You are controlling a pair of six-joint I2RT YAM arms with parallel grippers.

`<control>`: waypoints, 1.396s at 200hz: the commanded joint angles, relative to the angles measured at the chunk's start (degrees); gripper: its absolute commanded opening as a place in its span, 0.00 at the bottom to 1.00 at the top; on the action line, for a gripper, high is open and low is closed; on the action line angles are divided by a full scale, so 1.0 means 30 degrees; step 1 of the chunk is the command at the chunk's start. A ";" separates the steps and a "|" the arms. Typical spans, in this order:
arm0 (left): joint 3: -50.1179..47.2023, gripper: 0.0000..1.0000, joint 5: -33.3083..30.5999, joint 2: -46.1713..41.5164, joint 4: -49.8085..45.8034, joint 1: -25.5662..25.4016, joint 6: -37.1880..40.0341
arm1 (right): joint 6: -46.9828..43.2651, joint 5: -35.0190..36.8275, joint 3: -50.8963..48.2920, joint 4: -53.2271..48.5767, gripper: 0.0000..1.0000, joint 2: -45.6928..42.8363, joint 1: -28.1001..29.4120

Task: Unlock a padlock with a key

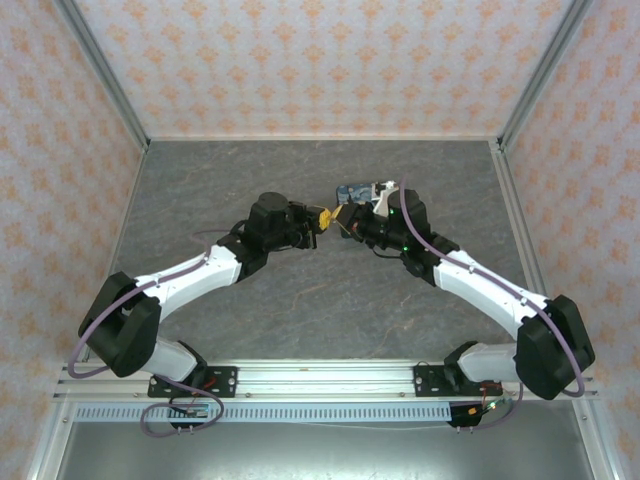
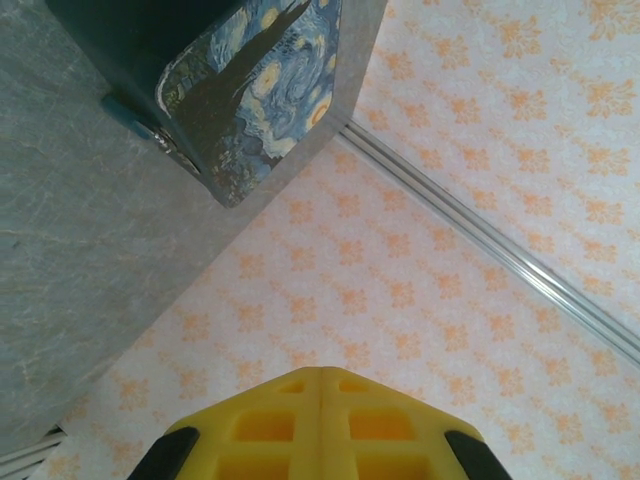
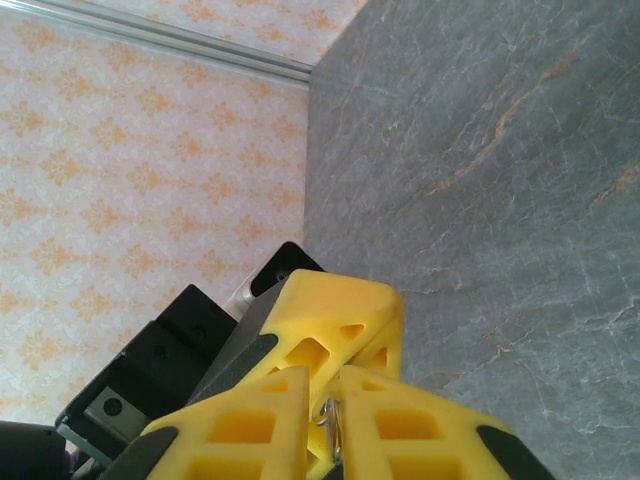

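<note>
Grey marbled tabletop [image 1: 330, 320], orange-patterned wallpaper walls [image 1: 300, 60] on three sides. In the top view both arms meet mid-frame, tips almost touching, just left of a rectangular blue box printed with a swirling starry-night painting [image 1: 353, 190].

Left gripper [image 2: 320, 385]: yellow fingers pressed flat together, nothing visible between them.

Right gripper [image 3: 325, 400]: yellow fingers nearly together around a thin bright metal loop [image 3: 329, 425]. I take it for the key or its ring. Whether it is pinched or only lying in the slit, I cannot tell. The left gripper's tip sits right above that slit in the right wrist view.

Small dark teal-blue padlock [image 2: 125, 110]: upper left of the left wrist view, against the box's dark side near its rounded corner, with a bit of bright metal at its lower-right end. The body seems to run diagonally, upper left to lower right. I see no keyhole.

My read: the lock lies ahead of the left fingers and well off to the upper left of their line. In the top view the box sits directly above the right wrist, so the right arm looks nearer. The metal piece must line up with the lock's diagonal axis before anything goes in.
</note>
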 commanded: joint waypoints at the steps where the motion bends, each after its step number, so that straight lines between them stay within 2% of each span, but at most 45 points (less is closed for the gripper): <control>1: 0.1926 0.00 -0.1093 -0.0214 -0.1955 -0.0019 0.3236 | -0.0487 0.0345 -0.0332 0.0612 0.25 -0.1012 0.0092; 35: 0.4760 0.00 -0.1999 -0.0494 -0.3214 -0.0034 1.0386 | -0.0722 -0.0558 -0.0420 0.2364 0.38 -0.1499 -0.0272; 56: 0.6568 0.00 -0.2636 -0.0970 -0.5348 -0.0092 1.4701 | -0.0585 -0.1203 -0.0591 0.4426 0.46 -0.1962 -0.0750; 83: 0.7015 0.00 -0.3177 -0.1936 -0.5348 -0.0099 1.8626 | -0.0337 -0.2128 -0.0682 0.7329 0.52 -0.2768 -0.1606; 113: 0.6844 0.00 -0.2303 -0.2738 -0.3477 -0.0107 2.1619 | 0.0447 -0.3218 -0.0235 1.0705 0.59 -0.2690 -0.2199; 146: 0.7103 0.00 -0.0867 -0.2861 -0.1600 -0.0107 2.2603 | 0.1253 -0.4576 0.0953 1.3265 0.63 -0.1779 -0.2086; 192: 0.7140 0.00 -0.0451 -0.2817 -0.0197 -0.0106 2.2232 | 0.0859 -0.4777 0.1917 1.3360 0.62 -0.0233 -0.0907; 230: 0.7074 0.00 -0.0468 -0.2799 0.0000 -0.0100 2.1905 | 0.0947 -0.4409 0.1991 1.3441 0.57 0.0425 -0.0605; 279: 0.7050 0.00 -0.0677 -0.2728 -0.0075 -0.0107 2.1648 | 0.1006 -0.4343 0.2036 1.3391 0.44 0.0697 -0.0398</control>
